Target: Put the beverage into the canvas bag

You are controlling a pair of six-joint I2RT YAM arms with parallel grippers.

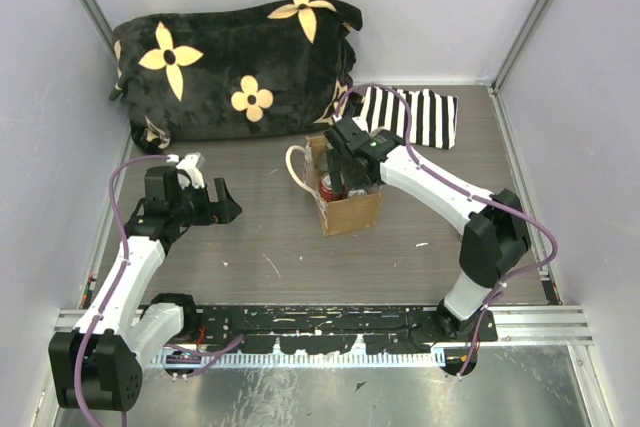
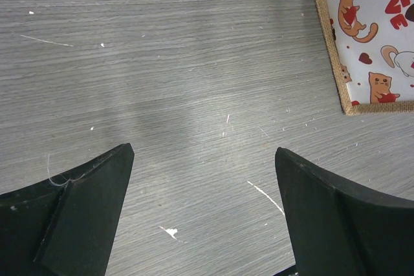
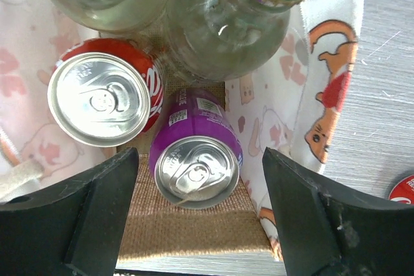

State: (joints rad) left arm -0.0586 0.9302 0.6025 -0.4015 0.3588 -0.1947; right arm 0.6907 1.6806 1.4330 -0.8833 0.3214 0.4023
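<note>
Right claw [image 3: 198, 158] is held over the open bag [image 1: 352, 215], its jaws spread apart with nothing gripped between them. Four drinks are seen standing upright inside the bag: a red can [image 3: 100, 98], a purple can [image 3: 196, 171] just beside it, and two glass bottles [image 3: 220, 30] with green caps crowded against both cans. The bag's printed lining is seen rising close beside one finger, and a cream handle [image 1: 297, 167] hangs off the bag's left side. A red round item [image 3: 405, 189], only partly seen, lies on the table [image 1: 270, 247] outside the bag. A striped cloth [image 1: 415, 117] is laid flat just behind the bag, and a black flowered cushion [image 1: 230, 67] is set along the back wall. The purple can is found directly below the gap between the right claw's jaws, touched by neither, on the bag's burlap floor. Left claw [image 2: 204, 152] is held well apart from the bag, over the table, its jaws likewise apart. Only a corner of the bag is caught in its view.
</note>
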